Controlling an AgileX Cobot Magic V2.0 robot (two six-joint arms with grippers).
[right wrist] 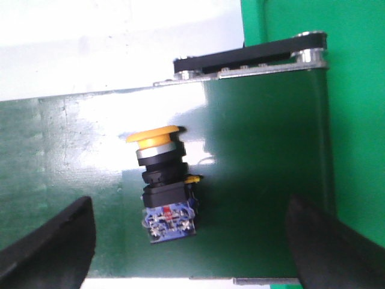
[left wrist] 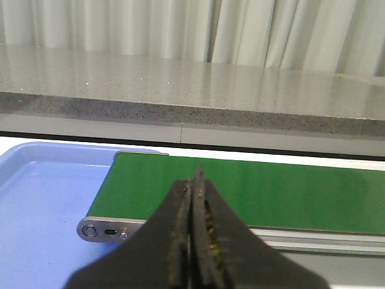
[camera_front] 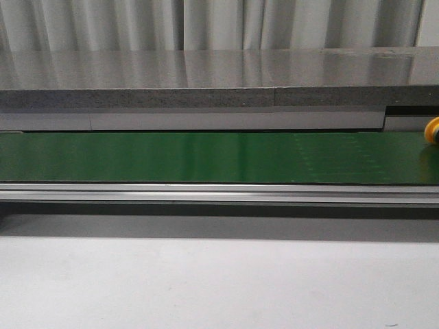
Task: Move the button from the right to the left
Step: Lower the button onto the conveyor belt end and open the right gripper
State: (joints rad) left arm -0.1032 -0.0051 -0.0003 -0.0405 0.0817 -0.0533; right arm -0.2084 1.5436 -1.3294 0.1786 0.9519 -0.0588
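Front view: green belt (camera_front: 206,157), grey counter (camera_front: 206,75), curtains (camera_front: 206,20) behind; L jaws closed empty, R wide, empty.

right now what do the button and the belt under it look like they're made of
Button: the yellow cap looks like smooth plastic; a shiny ring under it is probably metal, and the black body is matte, likely plastic. Belt: dark green, smooth and slightly glossy, since it reflects light; probably rubber or PVC, though the look alone doesn't settle it.
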